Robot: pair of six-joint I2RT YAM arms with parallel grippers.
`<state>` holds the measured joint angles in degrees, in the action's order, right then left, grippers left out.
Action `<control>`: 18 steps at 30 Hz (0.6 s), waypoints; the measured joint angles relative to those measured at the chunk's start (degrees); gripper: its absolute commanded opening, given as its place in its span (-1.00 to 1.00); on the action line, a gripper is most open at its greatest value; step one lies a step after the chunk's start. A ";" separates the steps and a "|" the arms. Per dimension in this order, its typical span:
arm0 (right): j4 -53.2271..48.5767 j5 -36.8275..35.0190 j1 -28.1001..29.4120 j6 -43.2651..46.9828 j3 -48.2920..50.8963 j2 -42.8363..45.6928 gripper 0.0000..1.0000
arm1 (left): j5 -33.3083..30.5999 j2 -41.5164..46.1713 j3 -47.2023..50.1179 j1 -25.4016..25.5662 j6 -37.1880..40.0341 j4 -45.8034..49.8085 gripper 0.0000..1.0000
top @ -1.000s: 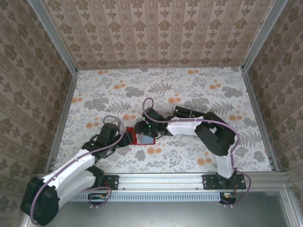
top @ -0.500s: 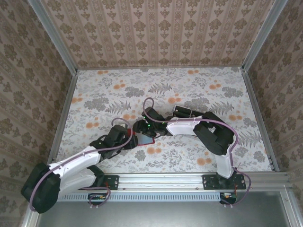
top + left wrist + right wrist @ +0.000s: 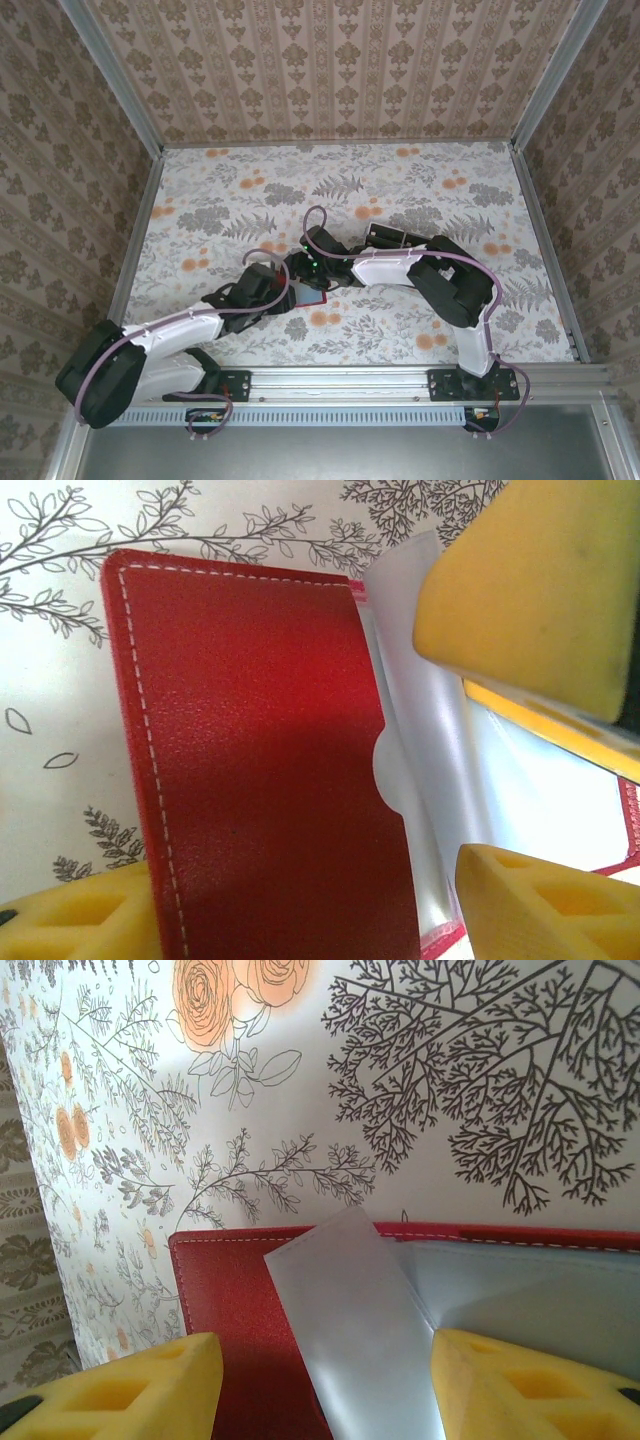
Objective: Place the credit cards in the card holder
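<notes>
Straddling the card holder (image 3: 260, 760), jaws apart.

The tabletop (image 3: 400, 190) is covered by a pale cloth printed with grey ferns and orange blossoms. Walls (image 3: 330, 70) papered in a beige damask pattern rise from its far, left and right edges, joined by aluminium posts (image 3: 110, 72). A metal rail (image 3: 340, 381) runs along its near edge.

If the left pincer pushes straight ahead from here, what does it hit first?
Most likely the card holder: its red flap sits directly ahead of the left pincer, though depth is unclear.
</notes>
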<state>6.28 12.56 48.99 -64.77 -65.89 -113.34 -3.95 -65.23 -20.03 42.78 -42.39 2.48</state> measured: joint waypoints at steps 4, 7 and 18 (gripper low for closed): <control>0.17 0.17 -0.09 -0.04 0.11 0.00 0.19 | -0.68 -1.09 -0.35 0.00 0.00 -0.31 0.41; 0.70 0.22 -0.11 -0.20 0.39 0.02 0.19 | -0.66 -0.90 -0.37 0.31 0.02 -0.37 0.43; 2.23 0.37 -0.26 -0.79 1.16 0.02 0.19 | -3.87 16.41 -0.28 0.33 0.13 5.51 0.51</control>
<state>8.51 12.93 48.73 -65.56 -64.73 -113.32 -7.81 -48.82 -20.32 43.11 -42.26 7.99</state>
